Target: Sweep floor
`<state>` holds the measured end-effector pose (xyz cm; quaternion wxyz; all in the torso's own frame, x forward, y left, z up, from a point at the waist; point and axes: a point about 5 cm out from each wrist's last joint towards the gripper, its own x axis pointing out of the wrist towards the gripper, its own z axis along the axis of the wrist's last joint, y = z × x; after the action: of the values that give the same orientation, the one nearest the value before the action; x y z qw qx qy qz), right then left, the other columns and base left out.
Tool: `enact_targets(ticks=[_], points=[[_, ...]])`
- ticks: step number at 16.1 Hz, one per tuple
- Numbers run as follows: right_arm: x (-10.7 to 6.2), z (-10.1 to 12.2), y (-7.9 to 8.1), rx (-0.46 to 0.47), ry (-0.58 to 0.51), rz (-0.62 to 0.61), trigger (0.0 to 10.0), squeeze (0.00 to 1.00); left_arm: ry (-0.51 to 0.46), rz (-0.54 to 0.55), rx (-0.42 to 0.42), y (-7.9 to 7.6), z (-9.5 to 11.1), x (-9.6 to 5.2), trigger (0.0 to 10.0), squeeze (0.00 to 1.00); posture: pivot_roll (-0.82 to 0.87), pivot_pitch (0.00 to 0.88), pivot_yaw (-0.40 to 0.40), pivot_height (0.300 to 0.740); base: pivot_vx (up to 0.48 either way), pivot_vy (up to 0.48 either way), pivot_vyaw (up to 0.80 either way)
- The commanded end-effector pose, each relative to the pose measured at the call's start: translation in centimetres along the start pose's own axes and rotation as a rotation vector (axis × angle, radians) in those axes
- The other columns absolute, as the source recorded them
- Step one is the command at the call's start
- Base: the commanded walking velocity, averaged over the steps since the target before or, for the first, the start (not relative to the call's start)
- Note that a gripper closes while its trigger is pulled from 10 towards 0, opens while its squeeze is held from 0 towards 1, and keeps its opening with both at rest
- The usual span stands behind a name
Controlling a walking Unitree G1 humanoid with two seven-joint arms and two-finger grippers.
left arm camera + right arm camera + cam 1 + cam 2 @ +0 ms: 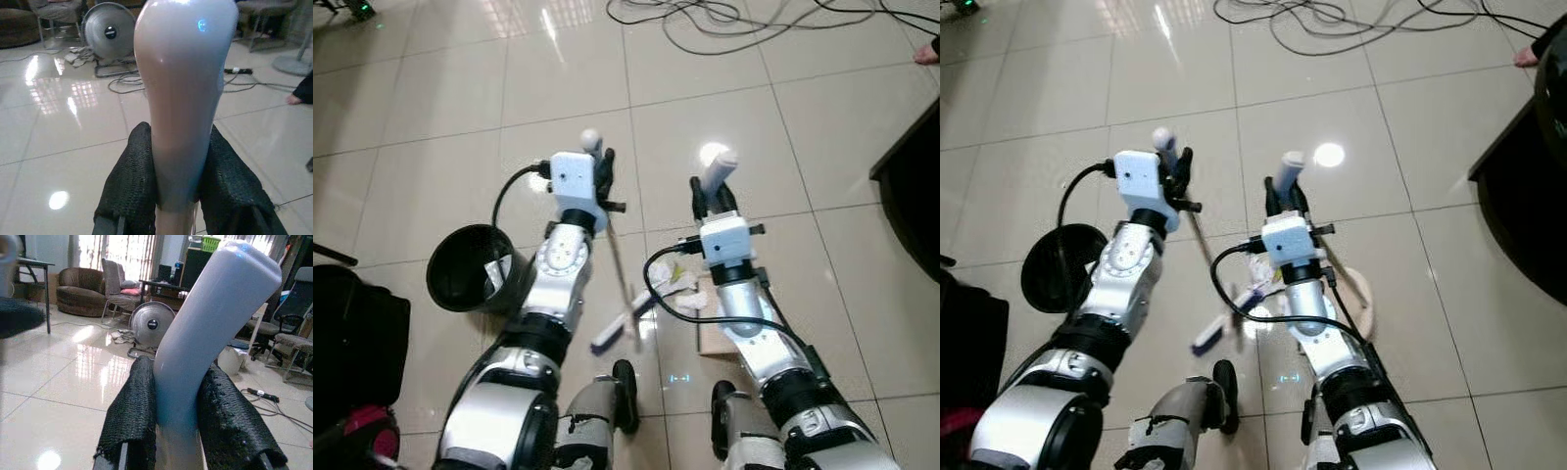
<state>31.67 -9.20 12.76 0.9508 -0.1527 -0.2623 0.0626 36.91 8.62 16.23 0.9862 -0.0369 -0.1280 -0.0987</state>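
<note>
My left gripper (598, 166) is shut on the white top of a small broom (619, 274). Its thin stick slants down to a white and purple brush head (610, 336) on the tiled floor between my arms. The left wrist view shows both black fingers (131, 188) pressed against the handle (183, 98). My right gripper (714, 194) is shut on the pale upright handle (210, 333) of a tan dustpan (1364, 300), which rests on the floor beneath my right forearm. Crumpled white paper (688, 292) lies at the pan's mouth, close to the brush.
A black round bin (475, 266) stands on the floor left of my left arm, and a black bag (352, 338) sits further left. Loose cables (724, 24) sprawl ahead. Dark furniture (913, 196) juts in at the right. A person's foot (928, 52) shows far right.
</note>
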Motion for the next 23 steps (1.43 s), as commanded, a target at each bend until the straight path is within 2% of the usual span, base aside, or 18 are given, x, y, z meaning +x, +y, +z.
enact_targets(ticks=[1,6,9,12,14,16,19,21,23], points=[[-0.9,-0.3,1.7,0.054,0.033,0.024,10.0,0.0,-0.01,0.017,-0.047,0.1,-0.1,-0.1,10.0,0.0,0.22,0.378,0.182,0.74,0.0,0.0,0.0],[0.2,-0.3,1.1,0.08,0.037,-0.008,10.0,0.0,-0.065,-0.041,-0.164,-1.3,1.1,-0.9,10.0,0.0,0.2,0.328,0.149,0.74,0.0,0.0,0.0],[1.2,-0.1,-0.1,0.108,0.028,-0.048,10.0,0.0,-0.127,-0.052,-0.229,-0.8,3.1,-1.3,10.0,0.0,0.18,0.279,0.109,0.74,0.0,0.0,0.0],[1.6,0.0,-0.5,0.118,0.023,-0.051,10.0,0.0,-0.156,-0.058,-0.267,-0.7,4.3,-1.2,10.0,0.0,0.16,0.245,0.083,0.74,0.0,0.0,0.0],[1.7,0.0,-0.7,0.127,0.019,-0.048,10.0,0.0,-0.18,-0.11,-0.263,-0.6,5.7,-1.4,10.0,0.0,0.14,0.22,0.072,0.74,0.0,0.0,0.0],[1.6,0.1,-1.1,0.148,0.013,-0.053,10.0,0.0,-0.229,-0.142,-0.203,0.8,7.4,-1.1,10.0,0.0,0.12,0.189,0.06,0.74,0.0,0.0,0.0],[1.5,0.1,-1.5,0.165,0.003,-0.058,10.0,0.0,-0.272,-0.138,-0.172,2.2,9.0,-0.7,10.0,0.0,0.11,0.16,0.052,0.74,0.0,0.0,0.0],[1.3,0.3,-2.5,0.19,-0.011,-0.08,10.0,0.0,-0.33,-0.145,-0.148,4.4,12.0,-0.3,10.0,0.0,0.11,0.123,0.047,0.74,0.0,0.0,0.0],[1.1,0.2,-2.9,0.192,-0.013,-0.087,10.0,0.0,-0.34,-0.147,-0.122,5.1,12.7,-0.2,10.0,0.0,0.1,0.102,0.046,0.74,0.0,0.0,0.0]])
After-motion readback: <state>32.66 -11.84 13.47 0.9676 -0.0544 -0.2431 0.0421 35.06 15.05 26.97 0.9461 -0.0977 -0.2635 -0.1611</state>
